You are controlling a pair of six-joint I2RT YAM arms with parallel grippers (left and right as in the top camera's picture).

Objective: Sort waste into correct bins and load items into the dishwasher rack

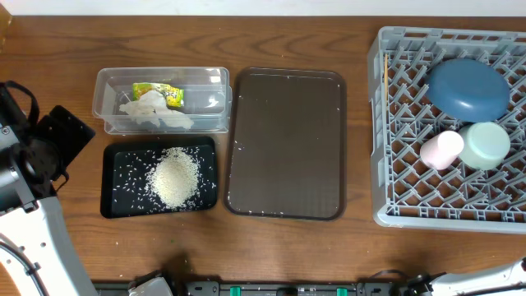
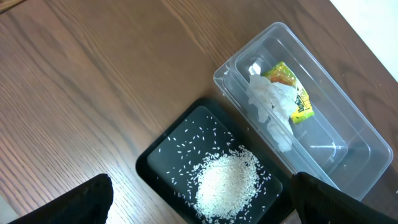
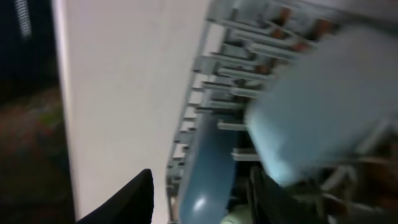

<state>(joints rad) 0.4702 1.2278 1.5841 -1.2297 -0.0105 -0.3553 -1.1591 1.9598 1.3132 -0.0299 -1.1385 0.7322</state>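
Note:
The clear tub (image 1: 160,99) holds crumpled white tissue (image 1: 152,111) and the green-and-yellow wrapper (image 1: 160,90); it also shows in the left wrist view (image 2: 323,118). The black tray (image 1: 115,177) holds the rice heap (image 1: 174,177). The grey rack (image 1: 394,164) holds the dark blue dish (image 1: 468,86), the pink cup (image 1: 441,150) and the mint-green bowl (image 1: 485,144). A light blue bowl (image 3: 323,106) shows blurred in the right wrist view, beside the dark blue dish (image 3: 208,168). My left gripper (image 2: 199,199) is open and empty, to the left of the rice (image 2: 227,183). My right gripper (image 3: 199,199) looks open, close to the rack's side.
A large brown serving tray (image 1: 286,144) lies between the bins and the rack, with a few stray grains on it. My left arm (image 1: 33,156) stands at the table's left edge. The rack reaches the right edge of the overhead view.

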